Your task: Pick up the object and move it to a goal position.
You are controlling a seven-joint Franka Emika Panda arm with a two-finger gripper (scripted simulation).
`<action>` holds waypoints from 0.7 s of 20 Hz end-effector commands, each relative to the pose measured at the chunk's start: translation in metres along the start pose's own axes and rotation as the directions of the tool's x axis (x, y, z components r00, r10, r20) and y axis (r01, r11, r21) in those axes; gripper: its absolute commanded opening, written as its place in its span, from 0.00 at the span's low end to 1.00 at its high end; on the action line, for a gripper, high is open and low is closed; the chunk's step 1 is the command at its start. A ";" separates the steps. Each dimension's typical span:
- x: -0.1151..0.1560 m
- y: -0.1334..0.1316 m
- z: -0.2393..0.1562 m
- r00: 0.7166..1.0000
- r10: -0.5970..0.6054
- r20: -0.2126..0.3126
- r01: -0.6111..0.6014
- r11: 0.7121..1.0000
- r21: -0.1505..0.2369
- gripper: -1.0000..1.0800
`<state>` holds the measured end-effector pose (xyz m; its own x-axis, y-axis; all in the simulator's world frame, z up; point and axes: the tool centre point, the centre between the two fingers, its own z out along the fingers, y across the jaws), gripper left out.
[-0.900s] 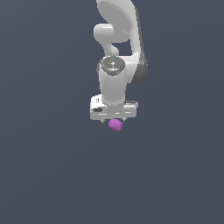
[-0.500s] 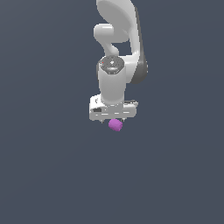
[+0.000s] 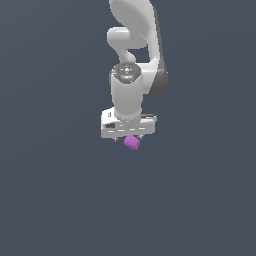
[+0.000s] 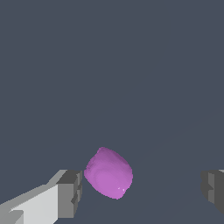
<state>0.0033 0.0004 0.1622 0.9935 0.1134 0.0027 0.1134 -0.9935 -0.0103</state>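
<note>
Jaws stand wide apart, you can see that in the wrist view: one grey pad (image 4: 69, 194) sits just beside the object (image 4: 108, 173), the other pad (image 4: 213, 190) is well apart from it on the far side. Nothing is clamped; the wide gap between the fingers holds only the block, off-centre toward the first pad. Whether that near pad actually touches the block, you cannot tell; a thin dark sliver seems to separate them.

From the exterior view, the gripper (image 3: 129, 136) points straight down, white hand body level, arm rising behind it toward 12 o'clock. You see the object (image 3: 132, 143) as a small magenta-purple stubby cylinder, tilted, peeking out just under the hand at 6 o'clock, slightly toward 5. It is much narrower than the hand body.

Floor (image 3: 60, 200) is plain dark grey-blue, flat, no markings. Whether the block rests on it or sits a little above, the frames do not let you tell.
</note>
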 end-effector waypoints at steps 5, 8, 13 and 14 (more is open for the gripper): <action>-0.003 -0.001 0.004 0.999 -0.049 0.001 0.049 0.999 -0.002 0.96; -0.005 -0.002 0.008 0.996 -0.094 0.002 0.094 0.996 -0.003 0.96; -0.011 -0.004 0.017 0.980 -0.197 0.004 0.197 0.980 -0.006 0.96; -0.013 -0.005 0.019 0.975 -0.222 0.004 0.222 0.975 -0.006 0.96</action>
<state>-0.0077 0.0031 0.1460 0.9550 0.2965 0.0013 0.2965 -0.9550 -0.0039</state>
